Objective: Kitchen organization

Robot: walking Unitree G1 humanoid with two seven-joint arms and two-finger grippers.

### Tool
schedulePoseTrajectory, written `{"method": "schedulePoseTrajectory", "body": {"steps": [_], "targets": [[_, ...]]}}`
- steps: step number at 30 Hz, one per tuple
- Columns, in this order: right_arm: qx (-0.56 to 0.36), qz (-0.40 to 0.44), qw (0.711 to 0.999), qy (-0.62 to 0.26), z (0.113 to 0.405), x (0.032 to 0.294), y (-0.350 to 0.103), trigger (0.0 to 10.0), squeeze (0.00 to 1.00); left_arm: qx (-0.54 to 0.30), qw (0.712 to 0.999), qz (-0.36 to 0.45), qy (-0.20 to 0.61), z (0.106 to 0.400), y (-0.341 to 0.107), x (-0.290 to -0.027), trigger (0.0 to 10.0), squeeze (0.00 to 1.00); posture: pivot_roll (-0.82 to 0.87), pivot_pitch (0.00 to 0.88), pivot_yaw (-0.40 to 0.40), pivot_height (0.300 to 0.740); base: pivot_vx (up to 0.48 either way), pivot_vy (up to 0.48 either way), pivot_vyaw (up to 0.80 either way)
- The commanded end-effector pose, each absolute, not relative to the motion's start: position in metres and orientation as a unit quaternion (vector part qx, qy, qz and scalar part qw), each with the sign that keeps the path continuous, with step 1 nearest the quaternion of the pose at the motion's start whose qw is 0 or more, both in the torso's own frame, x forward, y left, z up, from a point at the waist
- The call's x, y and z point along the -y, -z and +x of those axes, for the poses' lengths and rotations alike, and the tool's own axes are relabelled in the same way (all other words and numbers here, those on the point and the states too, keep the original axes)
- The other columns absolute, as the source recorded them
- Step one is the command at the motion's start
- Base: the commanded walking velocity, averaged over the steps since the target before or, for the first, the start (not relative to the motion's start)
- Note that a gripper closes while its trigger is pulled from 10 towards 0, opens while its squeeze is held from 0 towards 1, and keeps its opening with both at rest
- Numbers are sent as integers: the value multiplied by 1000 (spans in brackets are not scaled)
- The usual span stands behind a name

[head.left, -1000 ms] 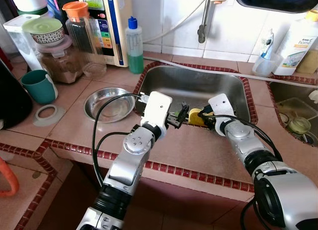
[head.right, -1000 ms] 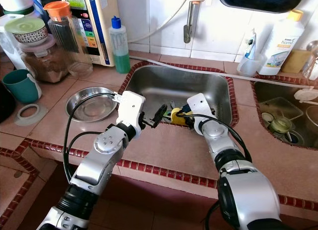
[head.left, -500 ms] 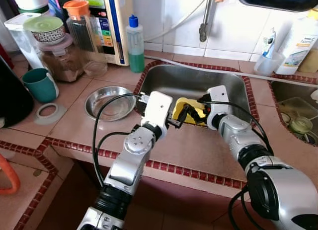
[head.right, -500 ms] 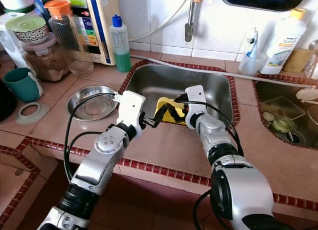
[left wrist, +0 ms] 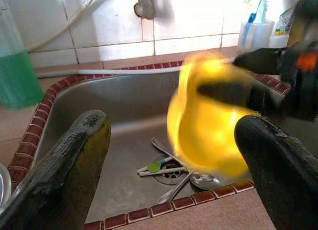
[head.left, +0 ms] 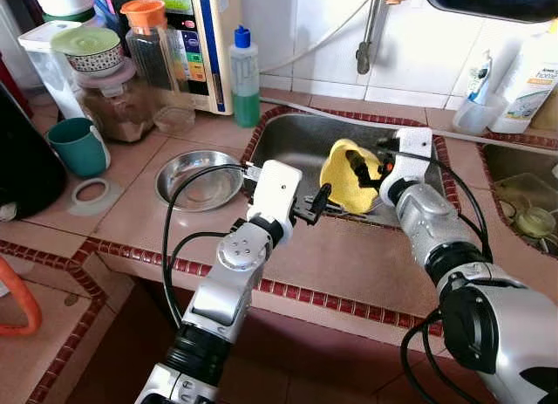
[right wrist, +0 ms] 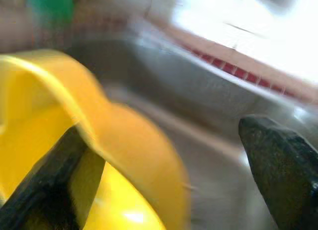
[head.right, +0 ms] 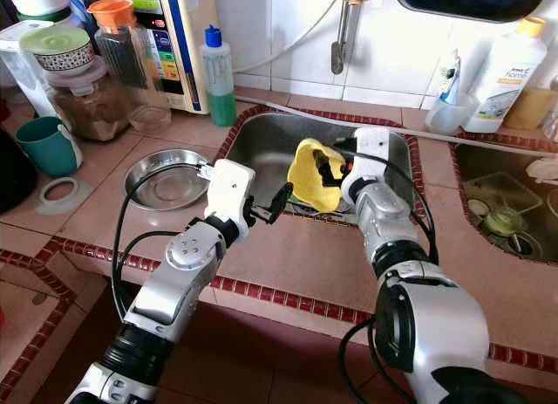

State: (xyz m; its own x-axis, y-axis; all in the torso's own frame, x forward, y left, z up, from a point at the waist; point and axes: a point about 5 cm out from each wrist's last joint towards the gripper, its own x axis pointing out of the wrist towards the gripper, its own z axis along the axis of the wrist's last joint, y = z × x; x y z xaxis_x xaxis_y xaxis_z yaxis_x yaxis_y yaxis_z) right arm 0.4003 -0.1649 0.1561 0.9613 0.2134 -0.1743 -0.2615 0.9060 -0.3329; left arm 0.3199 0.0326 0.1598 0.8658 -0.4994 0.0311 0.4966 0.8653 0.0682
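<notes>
Above the stainless steel sink [head.left: 288, 142], open right gripper [head.left: 362, 170] straddles the yellow plastic bowl's [head.left: 344, 177] rim, tilted, just beyond the empty, spread left gripper [head.left: 319, 201]; close the fingers on the rim and clear the sink edge before moving to the worktop [head.left: 349, 264].

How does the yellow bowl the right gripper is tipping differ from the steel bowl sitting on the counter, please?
The yellow bowl is bright yellow and opaque; the steel bowl is shiny bare metal. The yellow bowl is lifted over the sink and tipped on its side by the right gripper, while the steel bowl rests flat and upright on the tiled counter, left of the sink. The steel bowl looks shallower. The steel bowl is round, the yellow one wavy-edged, and both appear empty.
</notes>
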Motion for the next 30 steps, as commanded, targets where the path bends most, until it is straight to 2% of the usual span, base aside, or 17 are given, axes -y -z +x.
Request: {"method": "schedulePoseTrajectory", "body": {"steps": [1,3,8,14,17,18,22,27,30], "targets": [[-116,-190,963,-154,396,160,-140,10000,0,28,966,33,256,322,-162,-31,10000,1000,68,34,16,740,0,0,0],[-153,-147,961,-174,392,159,-131,10000,0,28,966,33,256,322,-162,-31,10000,1000,70,33,16,740,0,0,0],[-191,-151,951,-193,387,162,-121,10000,0,29,967,35,252,322,-163,-32,10000,1000,73,35,14,740,0,0,0],[-225,-110,939,-238,385,165,-122,10000,0,27,967,36,251,322,-162,-33,10000,1000,69,33,15,740,0,0,0],[-218,-84,942,-241,386,165,-127,10000,0,27,967,36,251,323,-162,-33,10000,1000,69,33,15,740,0,0,0],[-185,-58,955,-224,391,167,-138,10000,0,28,968,36,248,324,-163,-32,10000,1000,67,34,13,740,0,0,0],[-114,-30,967,-225,397,161,-154,10000,0,28,973,41,226,326,-162,-37,10000,1000,69,34,12,740,0,0,0],[-77,14,955,-284,395,146,-158,10000,0,28,979,45,197,330,-163,-46,10000,1000,69,34,12,740,0,0,0],[-64,36,938,-338,388,133,-153,10000,0,30,987,53,148,338,-165,-60,10000,1000,63,34,17,740,0,0,0]]}}
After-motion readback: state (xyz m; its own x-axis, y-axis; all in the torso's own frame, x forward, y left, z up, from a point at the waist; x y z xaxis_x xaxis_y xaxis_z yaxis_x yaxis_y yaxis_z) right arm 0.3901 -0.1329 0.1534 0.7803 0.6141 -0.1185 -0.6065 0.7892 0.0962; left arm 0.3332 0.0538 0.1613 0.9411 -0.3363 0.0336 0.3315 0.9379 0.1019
